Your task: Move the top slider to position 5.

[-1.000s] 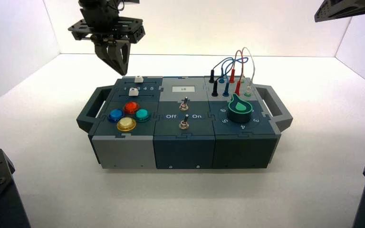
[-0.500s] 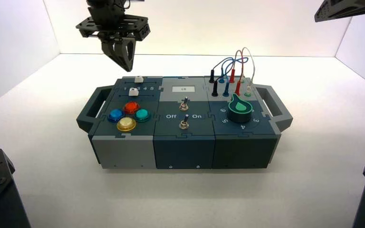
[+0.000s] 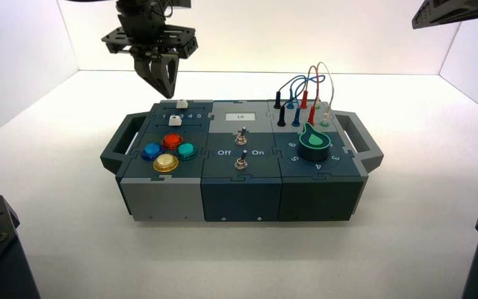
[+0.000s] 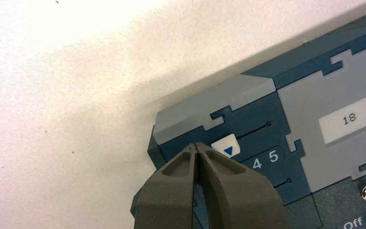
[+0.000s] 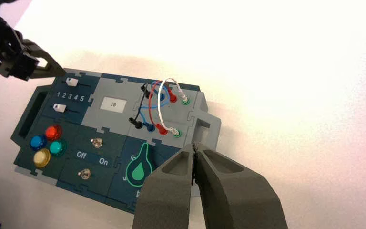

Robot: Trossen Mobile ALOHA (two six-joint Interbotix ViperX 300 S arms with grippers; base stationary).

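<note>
The left tool [image 4: 195, 145] is shut, gripping nothing, its tips near the top slider [image 4: 226, 146], on the slider's left. The white slider lies by the box's [image 3: 243, 168] far left corner, at about 3; its blue triangle points at the digits [image 5: 70, 96], its long axis along the slot. The right tool [image 5: 194, 146], shut and empty, waits beyond the box's right end.

We seem to be in a robotics lab or test booth: plain white walls [image 3: 286, 37] enclose a bright, pale tabletop [image 3: 411, 249], where robot arms [image 3: 143, 18] surround a box of buttons, switches and wires [image 3: 243, 199]
</note>
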